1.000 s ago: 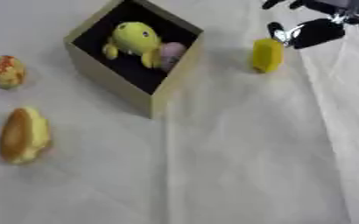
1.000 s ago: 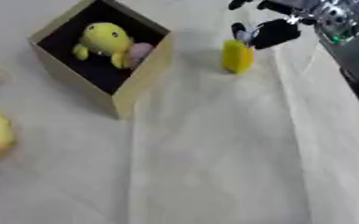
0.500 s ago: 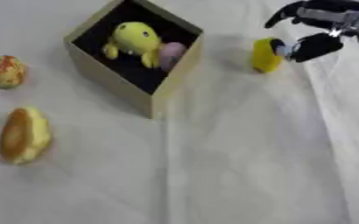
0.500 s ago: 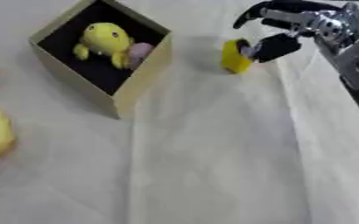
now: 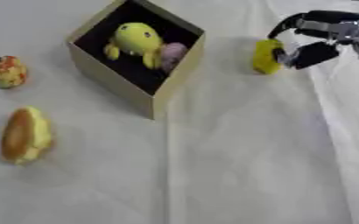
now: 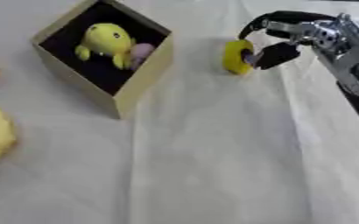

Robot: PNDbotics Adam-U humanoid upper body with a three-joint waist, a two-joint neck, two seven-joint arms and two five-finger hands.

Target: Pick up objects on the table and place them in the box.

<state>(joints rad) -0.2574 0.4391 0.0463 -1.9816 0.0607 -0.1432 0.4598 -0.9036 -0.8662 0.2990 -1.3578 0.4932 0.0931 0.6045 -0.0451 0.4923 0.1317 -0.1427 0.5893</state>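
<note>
right hand, black with silver joints, curls around a rounded yellow object, touching it. the square cardboard box holds a plush yellow toy on the cloth-covered table.

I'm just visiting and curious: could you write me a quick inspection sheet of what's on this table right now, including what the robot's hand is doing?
Surface: white cloth-covered table, creased.
Job's things: open tan cardboard box holding a yellow plush toy and a small pink item; small yellow block standing right of the box; orange-yellow bun-shaped toy and small orange-and-yellow toy left of the box.
Clutter: nothing seen.
Hands: right hand curved around the yellow block, thumb at its side, not clearly gripping; left hand not in view.
Cables: nothing seen.
Surroundings: nothing seen.
</note>
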